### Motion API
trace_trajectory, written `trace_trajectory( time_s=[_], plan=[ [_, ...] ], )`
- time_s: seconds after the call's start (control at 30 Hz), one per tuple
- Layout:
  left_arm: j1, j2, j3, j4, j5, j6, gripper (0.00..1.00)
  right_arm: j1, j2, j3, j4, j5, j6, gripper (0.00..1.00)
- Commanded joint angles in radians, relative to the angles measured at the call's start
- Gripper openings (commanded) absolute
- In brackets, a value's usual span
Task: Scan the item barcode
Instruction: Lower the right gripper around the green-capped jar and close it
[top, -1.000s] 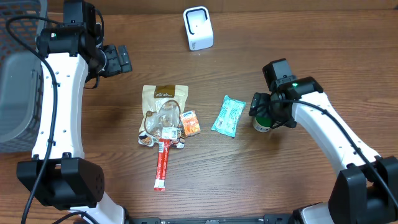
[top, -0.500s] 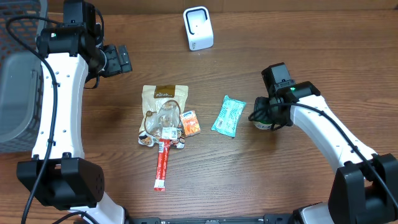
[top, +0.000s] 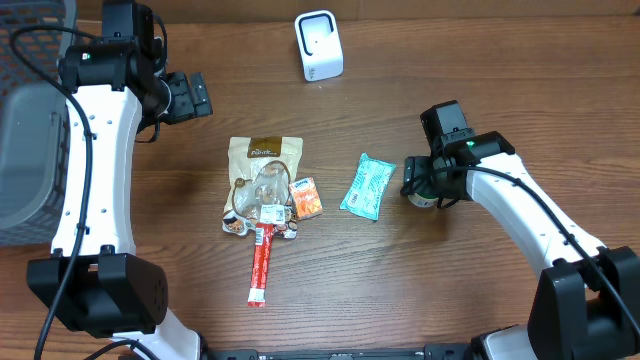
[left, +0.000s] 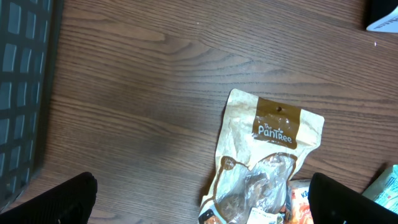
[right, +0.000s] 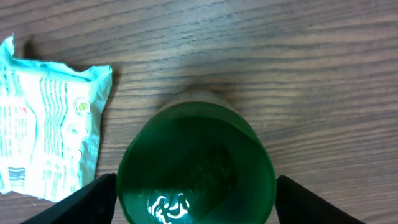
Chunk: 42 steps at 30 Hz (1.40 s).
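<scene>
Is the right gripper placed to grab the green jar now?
Likely yes: the right gripper is closed on the jar's lid, and the wrapper lies clear to one side.

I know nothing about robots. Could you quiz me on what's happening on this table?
1. True or false: the left gripper holds the brown pouch.
2. The right gripper's fingers stand on either side of which item?
A. red stick
B. green-lidded jar
C. white scanner
3. Name the item lying nearest that jar.

Key: 1. False, it is open and holds nothing. 2. B. 3. The teal packet.
</scene>
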Motion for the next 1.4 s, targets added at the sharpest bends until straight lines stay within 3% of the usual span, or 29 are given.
trace_trajectory(
  time_s=[0.0,0.2,0.3,0.37,0.4,0.5,1.37],
  plan=[
    [-0.004,0.000,0.016,0.000,0.001,0.008,1.00,0.002,0.003,-0.006,0.002,0.007,0.090,0.73],
    [-0.004,0.000,0.016,0.000,0.001,0.008,1.00,0.002,0.003,-0.005,0.023,0.008,-0.124,0.72],
    [-0.004,0.000,0.016,0.000,0.001,0.008,1.00,-0.005,0.003,-0.005,0.048,0.007,-0.126,0.73],
    [-0.004,0.000,0.016,0.000,0.001,0.008,1.00,-0.005,0.003,-0.005,0.050,0.007,-0.057,0.96],
    [-0.004,0.000,0.016,0.001,0.001,0.008,1.00,-0.005,0.003,-0.005,0.050,0.007,-0.026,1.00],
    [-0.004,0.000,0.016,0.000,0.001,0.008,1.00,-0.005,0.003,-0.005,0.046,0.007,0.061,1.00],
    [-0.004,0.000,0.016,0.000,0.001,0.008,1.00,-0.008,0.031,-0.006,0.069,-0.027,0.154,0.96]
  ],
)
